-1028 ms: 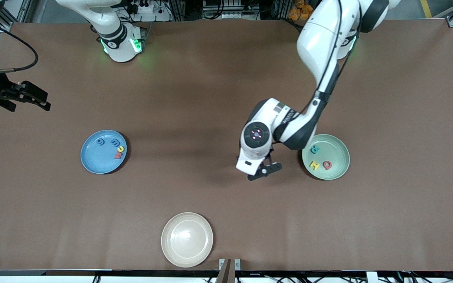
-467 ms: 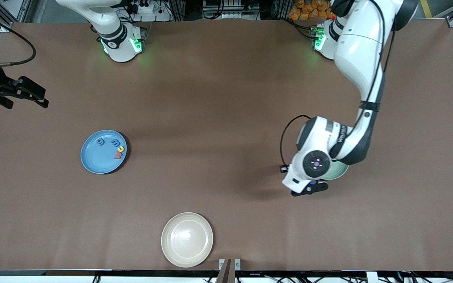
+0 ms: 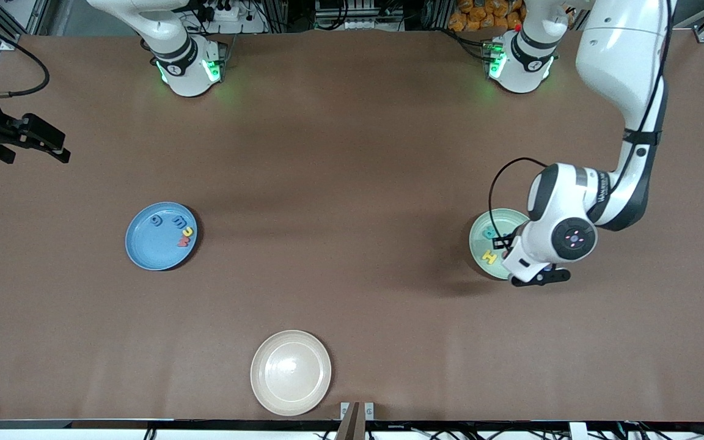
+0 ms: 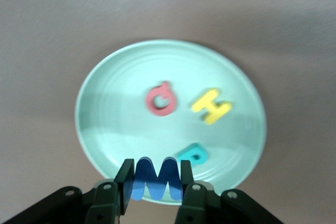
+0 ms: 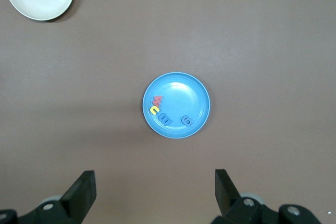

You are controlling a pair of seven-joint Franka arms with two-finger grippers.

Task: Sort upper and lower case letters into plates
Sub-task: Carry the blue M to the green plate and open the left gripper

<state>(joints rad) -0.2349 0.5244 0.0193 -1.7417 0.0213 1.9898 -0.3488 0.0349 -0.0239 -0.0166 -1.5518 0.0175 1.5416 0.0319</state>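
- My left arm has swung across from the bare table beside the pale green plate away from the right arm's end; now my left gripper hangs over that plate's rim, on its side nearer the front camera.
- My left fingers are closed partway on the blue W — it stands on edge between the pads, both outer sides clamped, and it hasn't slipped on the way over.
- What that means, as I judge it: the carry is done and only the release is left. This W looks like the last letter out of place, since no other letter lies loose on the table.
- In the pale green plate lie the red Q, the yellow H and the teal R — all flat, apart from one another, the R closest to my fingertips. I'd want to move inward from the rim before letting go.
- The W is a small flat foam-like piece, deep blue, far smaller than the plate.
- My right gripper waits high over the table with its fingers spread wide and nothing between them; well away from the pale green plate, the blue plate carries its four small letters bunched on the side facing it.
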